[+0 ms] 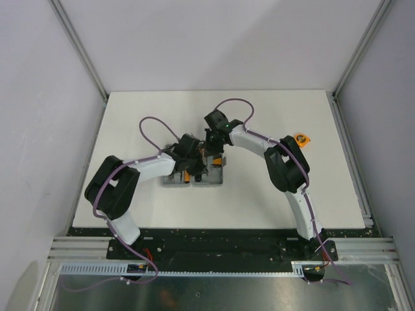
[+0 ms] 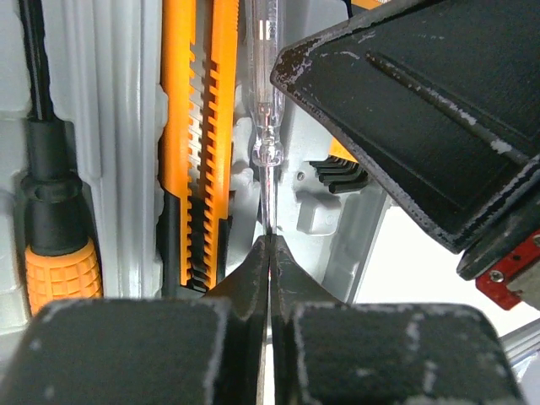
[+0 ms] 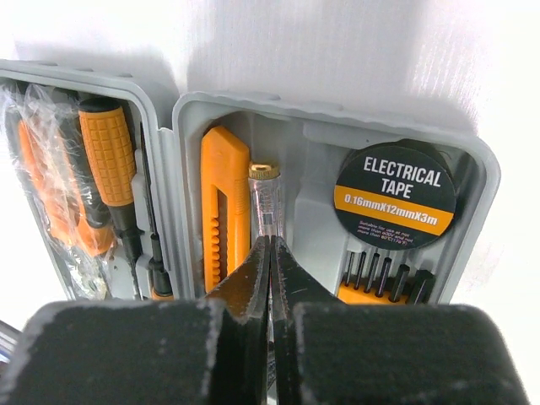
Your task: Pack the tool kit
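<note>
The grey tool kit case (image 1: pixel 194 178) lies open at the table's middle, under both grippers. In the right wrist view its right half (image 3: pixel 337 114) holds an orange knife (image 3: pixel 221 202), a clear tester screwdriver (image 3: pixel 266 198), a black electrical tape roll (image 3: pixel 395 196) and hex keys (image 3: pixel 380 274). My right gripper (image 3: pixel 270 240) is shut, tips on the tester's barrel. My left gripper (image 2: pixel 268 245) is shut, tips at the tester's thin metal shaft (image 2: pixel 267 194), beside the knife (image 2: pixel 198 126). I cannot tell whether it pinches the shaft. The right gripper's black body (image 2: pixel 422 110) hangs close above.
The case's left half holds an orange-handled screwdriver (image 3: pixel 107 152) and tools in a clear bag (image 3: pixel 51 186). A small orange object (image 1: pixel 302 138) lies on the white table by the right arm. Grey walls and metal rails enclose the table (image 1: pixel 162 110).
</note>
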